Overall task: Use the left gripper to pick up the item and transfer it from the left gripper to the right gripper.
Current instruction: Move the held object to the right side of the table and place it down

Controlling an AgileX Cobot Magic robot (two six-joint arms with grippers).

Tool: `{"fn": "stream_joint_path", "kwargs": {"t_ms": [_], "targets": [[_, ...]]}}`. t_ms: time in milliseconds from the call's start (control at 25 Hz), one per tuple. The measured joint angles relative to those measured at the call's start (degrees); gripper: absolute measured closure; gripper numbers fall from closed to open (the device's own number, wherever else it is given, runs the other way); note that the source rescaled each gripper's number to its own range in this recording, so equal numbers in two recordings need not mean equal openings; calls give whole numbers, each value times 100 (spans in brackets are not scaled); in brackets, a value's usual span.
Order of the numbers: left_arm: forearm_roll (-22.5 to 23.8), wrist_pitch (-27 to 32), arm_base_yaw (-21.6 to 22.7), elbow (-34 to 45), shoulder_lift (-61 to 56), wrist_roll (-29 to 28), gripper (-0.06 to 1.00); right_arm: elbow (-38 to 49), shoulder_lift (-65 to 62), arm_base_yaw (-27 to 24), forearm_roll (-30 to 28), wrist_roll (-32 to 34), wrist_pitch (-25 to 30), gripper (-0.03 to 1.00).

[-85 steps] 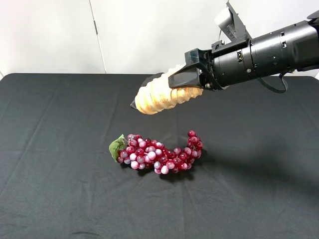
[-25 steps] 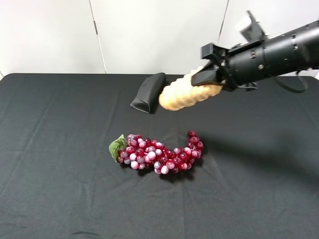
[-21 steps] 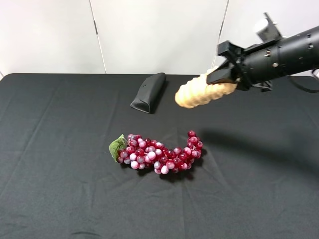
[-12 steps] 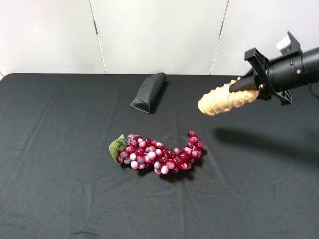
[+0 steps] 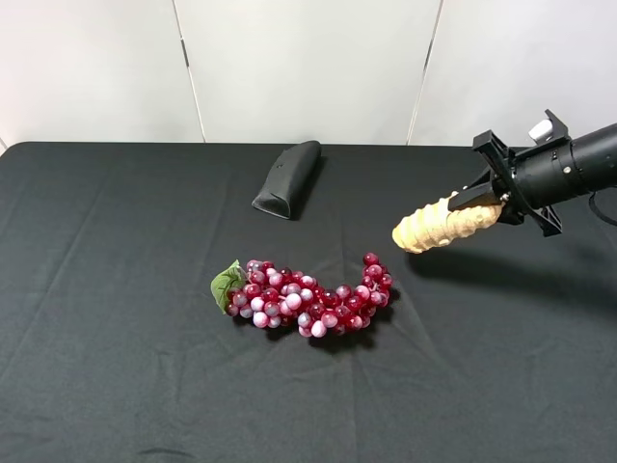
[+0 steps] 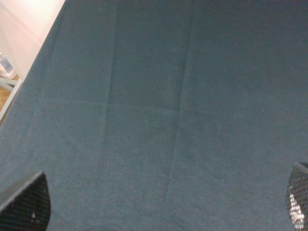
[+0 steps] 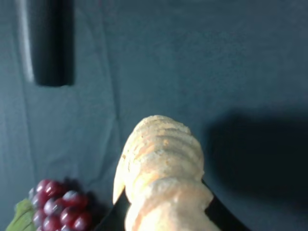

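Grape bunch (image 5: 304, 299) mid-table as the main obstacle, black wedge (image 5: 287, 178) lying well behind it, cloth (image 5: 106, 289) seen bare between them and across the left side, right side overhung by the right gripper (image 5: 479, 204) and the held item (image 5: 439, 224)

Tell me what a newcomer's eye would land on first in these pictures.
The pale, ridged tan roll stands out first. It is clamped at one end in the right gripper and held above the black cloth at the right of the high view, casting a shadow. Next comes the red grape bunch with its green leaf, lying mid-table. A black wedge sits apart, toward the far edge.
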Motion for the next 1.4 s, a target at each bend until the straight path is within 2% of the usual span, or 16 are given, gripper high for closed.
{"fn": "stream_joint_path", "kwargs": {"t_ms": [400, 800, 840, 880, 920, 960, 1040, 1080, 1160, 1400], "targets": [[0, 0, 0, 0, 0, 0, -4, 0, 45, 0, -17, -11, -1036, 97], [0, 0, 0, 0, 0, 0, -4, 0, 45, 0, -17, -15, -1176, 97], [0, 0, 0, 0, 0, 0, -4, 0, 45, 0, -17, -15, -1176, 93], [0, 0, 0, 0, 0, 0, -4, 0, 45, 0, -17, -15, -1176, 82], [0, 0, 0, 0, 0, 0, -4, 0, 45, 0, -17, -15, -1176, 65], [0, 0, 0, 0, 0, 0, -4, 0, 45, 0, -17, -15, -1176, 36], [0, 0, 0, 0, 0, 0, -4, 0, 45, 0, -17, -15, -1176, 12], [0, 0, 0, 0, 0, 0, -4, 0, 45, 0, -17, -15, -1176, 6], [0, 0, 0, 0, 0, 0, -4, 0, 45, 0, -17, -15, -1192, 0], [0, 0, 0, 0, 0, 0, -4, 0, -8, 0, -17, -3, -1169, -2]]}}
